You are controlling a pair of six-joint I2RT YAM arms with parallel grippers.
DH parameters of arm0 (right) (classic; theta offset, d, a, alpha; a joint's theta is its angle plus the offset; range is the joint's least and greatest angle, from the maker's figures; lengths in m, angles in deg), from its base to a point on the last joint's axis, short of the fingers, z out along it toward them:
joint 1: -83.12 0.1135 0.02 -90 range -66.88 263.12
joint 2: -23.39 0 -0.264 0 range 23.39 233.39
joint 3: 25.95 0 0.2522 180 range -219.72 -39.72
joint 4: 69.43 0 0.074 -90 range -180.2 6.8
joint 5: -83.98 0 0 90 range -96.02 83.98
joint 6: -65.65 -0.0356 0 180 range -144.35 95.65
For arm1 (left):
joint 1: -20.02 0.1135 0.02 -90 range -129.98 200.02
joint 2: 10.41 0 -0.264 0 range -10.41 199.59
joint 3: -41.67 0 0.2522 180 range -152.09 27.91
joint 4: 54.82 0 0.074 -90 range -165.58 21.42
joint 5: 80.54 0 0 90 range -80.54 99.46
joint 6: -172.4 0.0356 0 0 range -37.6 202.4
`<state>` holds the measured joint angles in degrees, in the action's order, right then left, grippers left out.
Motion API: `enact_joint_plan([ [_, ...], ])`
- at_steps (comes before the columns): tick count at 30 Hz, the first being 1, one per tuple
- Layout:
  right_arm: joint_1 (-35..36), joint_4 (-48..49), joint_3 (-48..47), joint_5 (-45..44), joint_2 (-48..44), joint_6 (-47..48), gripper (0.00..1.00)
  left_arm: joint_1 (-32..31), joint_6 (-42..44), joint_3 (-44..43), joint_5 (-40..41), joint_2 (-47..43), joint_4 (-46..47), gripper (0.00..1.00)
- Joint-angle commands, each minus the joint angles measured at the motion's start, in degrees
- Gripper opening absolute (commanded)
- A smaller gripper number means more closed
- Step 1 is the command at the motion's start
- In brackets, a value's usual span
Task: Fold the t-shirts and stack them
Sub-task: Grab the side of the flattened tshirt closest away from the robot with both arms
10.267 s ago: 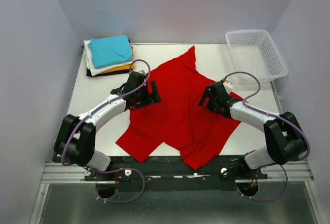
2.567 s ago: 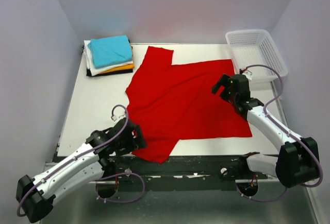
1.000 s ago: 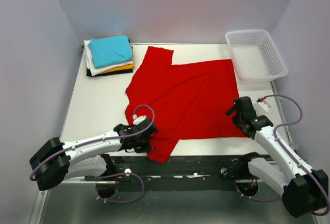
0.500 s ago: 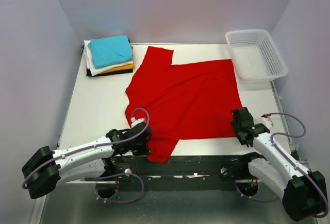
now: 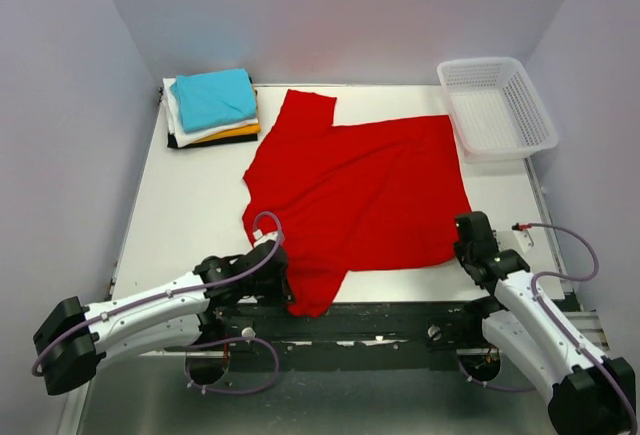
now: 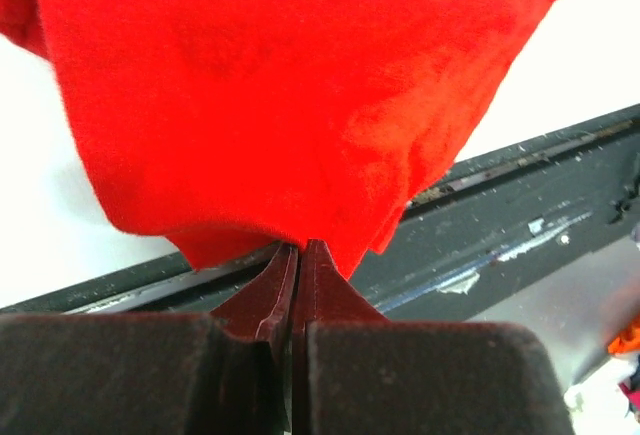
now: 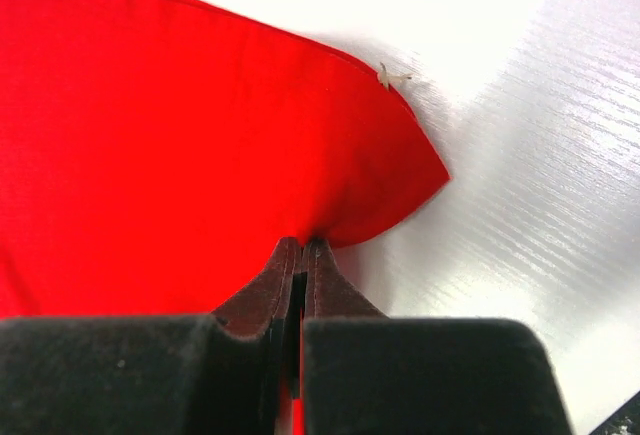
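A bright red t-shirt (image 5: 355, 190) lies spread over the middle of the white table (image 5: 190, 205), one sleeve hanging over the near edge. My left gripper (image 5: 283, 280) is shut on the red cloth (image 6: 280, 115) at that near-left sleeve, above the dark table rail. At the near right corner my right gripper (image 5: 466, 247) is shut on the shirt's hem (image 7: 200, 145), just beside its pointed corner. A stack of folded t-shirts (image 5: 212, 107), teal on top over white, orange and black, sits at the far left corner.
A white lattice basket (image 5: 497, 105) stands at the far right corner. The dark metal rail (image 5: 380, 320) runs along the near table edge under the left gripper. Grey walls close in on three sides.
The right gripper moved across to the shirt's near right corner and closed on the hem. The left arm drew back a little toward the near edge and closed on the sleeve.
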<state>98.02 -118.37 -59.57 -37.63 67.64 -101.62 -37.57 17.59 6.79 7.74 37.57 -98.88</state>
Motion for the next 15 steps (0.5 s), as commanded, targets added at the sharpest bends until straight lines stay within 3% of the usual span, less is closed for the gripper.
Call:
enact_joint_plan([
  [1,-0.2,-5.8,-3.3,-0.6,-5.9,2.1,0.01,-2.3,-2.1,0.2,-3.6,-4.9,-3.1,0.0],
  [7,-0.1,-13.1,-6.9,0.2,-11.1,2.7,0.01,-7.1,-7.4,1.9,-5.9,-11.5,-3.6,0.0],
  [15,-0.1,-14.1,-6.3,3.7,-13.1,3.4,0.01,-13.1,-11.3,2.1,-7.8,-10.3,-1.5,0.0],
])
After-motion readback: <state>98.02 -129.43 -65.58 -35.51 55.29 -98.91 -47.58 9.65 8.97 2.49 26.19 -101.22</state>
